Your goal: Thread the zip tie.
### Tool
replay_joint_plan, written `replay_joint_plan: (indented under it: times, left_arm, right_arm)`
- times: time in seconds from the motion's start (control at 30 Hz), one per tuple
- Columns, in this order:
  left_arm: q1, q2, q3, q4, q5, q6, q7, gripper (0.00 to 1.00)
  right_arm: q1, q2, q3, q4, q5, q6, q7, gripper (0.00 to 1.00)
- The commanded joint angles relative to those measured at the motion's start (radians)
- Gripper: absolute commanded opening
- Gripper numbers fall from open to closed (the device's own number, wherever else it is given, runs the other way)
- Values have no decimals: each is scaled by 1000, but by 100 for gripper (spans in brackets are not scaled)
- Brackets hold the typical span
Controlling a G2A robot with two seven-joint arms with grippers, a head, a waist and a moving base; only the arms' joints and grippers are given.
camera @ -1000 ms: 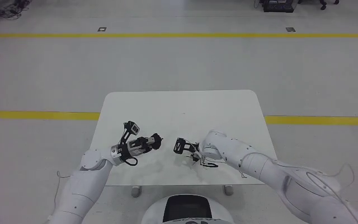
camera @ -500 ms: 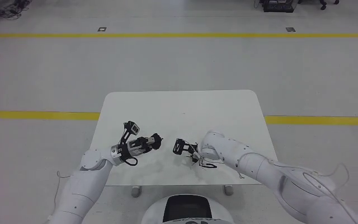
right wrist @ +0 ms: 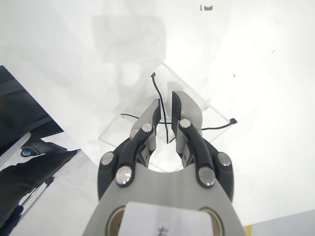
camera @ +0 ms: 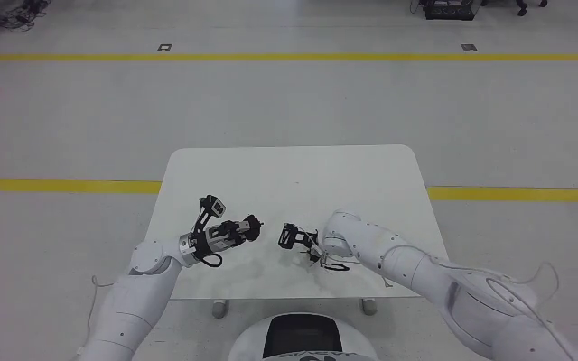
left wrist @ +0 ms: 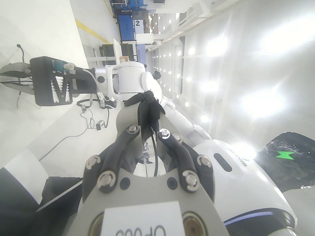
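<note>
Pickup step: left jaws clamped on zip tie (left wrist: 154,153); right jaws part open, second tie (right wrist: 157,89) between them, grip unclear. Next I'd close right, then line tip to head.

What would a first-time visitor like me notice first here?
Two white arms meet over the white table, the left gripper pointing sideways toward the right one, which points down, tips close but apart. The left is pinched on a thin black zip tie; the right hangs slightly open above a clear tray with more black ties lying across it.
</note>
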Motion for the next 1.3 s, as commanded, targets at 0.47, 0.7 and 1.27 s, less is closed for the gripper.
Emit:
replay_joint_plan:
  times: [0.47, 0.7, 1.27]
  left_arm:
    - [0, 0, 0, 0, 0, 0, 0, 0]
    - [0, 0, 0, 0, 0, 0, 0, 0]
    - [0, 0, 0, 0, 0, 0, 0, 0]
  right_arm:
    - [1, -11, 0, 25, 21, 0, 0, 0]
    - [8, 1, 0, -11, 4, 0, 1, 0]
    - [20, 162, 13, -199, -4, 0, -162, 0]
